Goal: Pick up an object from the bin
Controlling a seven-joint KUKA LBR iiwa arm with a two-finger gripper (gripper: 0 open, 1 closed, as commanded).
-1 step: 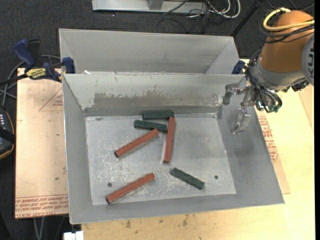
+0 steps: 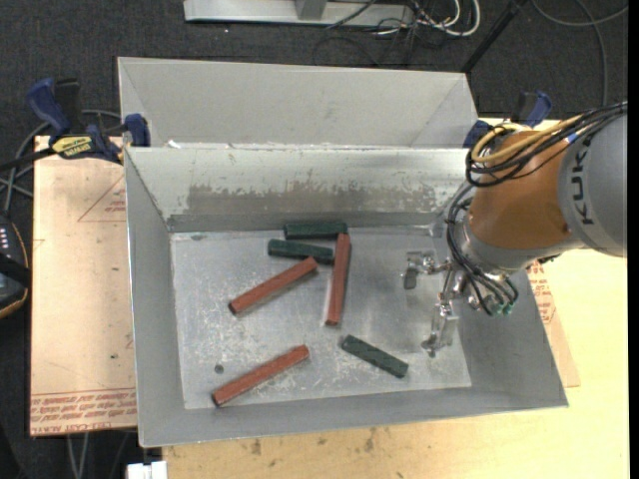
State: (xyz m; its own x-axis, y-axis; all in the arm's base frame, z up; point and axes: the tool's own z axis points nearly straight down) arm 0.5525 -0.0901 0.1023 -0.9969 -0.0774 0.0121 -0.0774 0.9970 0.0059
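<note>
My gripper [image 2: 424, 304] hangs over the right side of the bin floor, open, with nothing between its fingers. One fingertip [image 2: 410, 270] is toward the back and the other [image 2: 435, 339] toward the front. A short dark green block [image 2: 374, 356] lies on the floor just left of the front fingertip, apart from it. A red-brown bar [image 2: 338, 279] lies almost upright in the view, to the left of the gripper.
Two more red-brown bars lie on the left, one slanted at mid-floor [image 2: 273, 286] and one near the front wall [image 2: 261, 374]. Two dark green bars [image 2: 316, 231] [image 2: 300, 251] rest by the back wall. The arm's orange cover and cables overhang the right wall.
</note>
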